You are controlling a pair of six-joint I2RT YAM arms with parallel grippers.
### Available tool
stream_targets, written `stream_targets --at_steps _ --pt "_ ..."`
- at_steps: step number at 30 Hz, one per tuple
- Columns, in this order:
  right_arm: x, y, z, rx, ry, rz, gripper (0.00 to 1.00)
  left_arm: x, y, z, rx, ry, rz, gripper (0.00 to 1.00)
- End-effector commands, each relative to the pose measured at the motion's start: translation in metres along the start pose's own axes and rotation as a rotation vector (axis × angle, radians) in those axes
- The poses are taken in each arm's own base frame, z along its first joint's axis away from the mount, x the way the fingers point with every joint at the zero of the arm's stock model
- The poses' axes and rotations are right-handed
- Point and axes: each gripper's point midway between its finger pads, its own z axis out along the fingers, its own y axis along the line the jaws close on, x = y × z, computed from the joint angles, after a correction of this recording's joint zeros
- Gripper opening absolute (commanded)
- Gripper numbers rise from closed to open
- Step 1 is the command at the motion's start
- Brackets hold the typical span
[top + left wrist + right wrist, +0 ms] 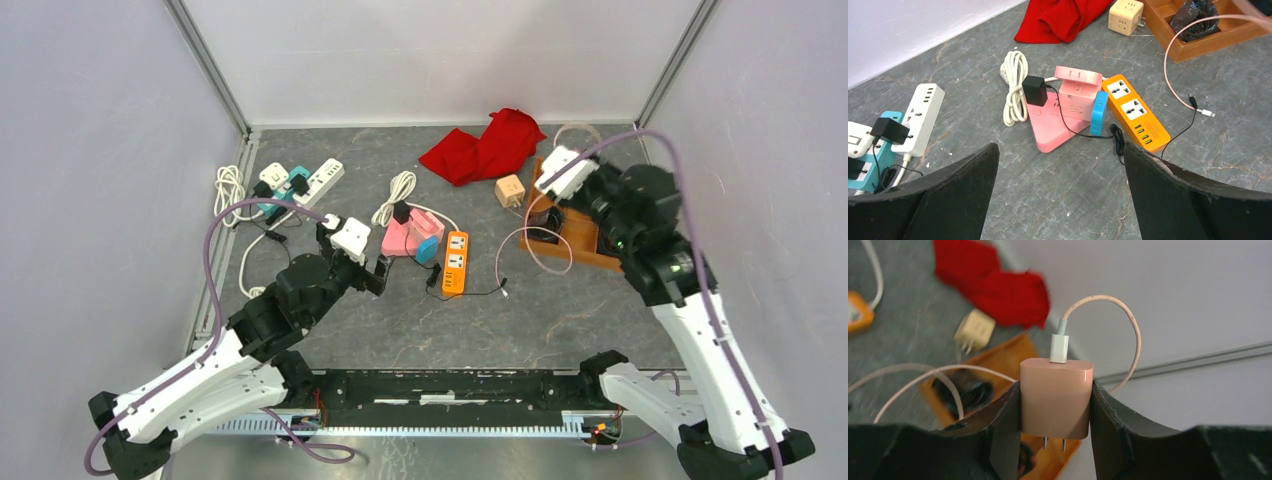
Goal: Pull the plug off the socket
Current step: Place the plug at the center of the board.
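A pale pink plug (1056, 397) with a white connector and pink cable (1128, 325) on top is clamped between the black fingers of my right gripper (1055, 386). Its two metal prongs hang bare, in no socket, above the wooden tray (998, 360). In the top view the right gripper (553, 203) is raised at the back right. An orange socket strip (1135, 112) and a pink socket block (1053, 122) carrying a black adapter (1035, 90) lie mid-table. My left gripper (1060, 150) hovers open just to the left of them, holding nothing.
A red cloth (485, 145) and a beige cube socket (510, 190) lie at the back. A white strip (315, 180) and a teal one (873, 160) with plugs sit at the left. The pink cable loops over the floor beside the tray (580, 235).
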Motion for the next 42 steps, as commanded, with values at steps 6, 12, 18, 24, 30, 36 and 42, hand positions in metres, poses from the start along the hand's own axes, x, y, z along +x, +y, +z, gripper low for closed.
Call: stream_targets --at_steps 6,12,18,24,30,36,42 --pt "0.142 0.123 0.0 -0.263 0.247 -0.024 0.0 -0.007 -0.003 0.004 0.018 -0.033 0.018 1.0" --pt "0.232 0.21 -0.01 -0.501 0.408 -0.016 0.0 -0.003 -0.003 0.006 0.012 -0.018 0.026 1.0" --pt "0.282 0.253 -0.032 -0.644 0.534 -0.007 0.0 0.0 -0.004 0.008 0.011 -0.005 0.031 1.0" --pt "0.308 0.255 -0.049 -0.662 0.613 -0.012 0.22 0.005 -0.009 0.011 0.031 0.011 0.038 1.0" --pt "0.283 0.235 -0.056 -0.723 0.556 0.038 0.96 0.01 -0.018 0.014 0.076 0.026 0.037 1.0" --pt "0.195 0.193 -0.037 -0.691 0.27 0.106 0.98 0.013 -0.03 0.022 0.112 0.063 -0.015 1.0" --pt "0.096 0.192 -0.023 -0.777 -0.164 0.371 0.98 0.002 -0.064 0.028 0.227 0.122 -0.194 1.0"
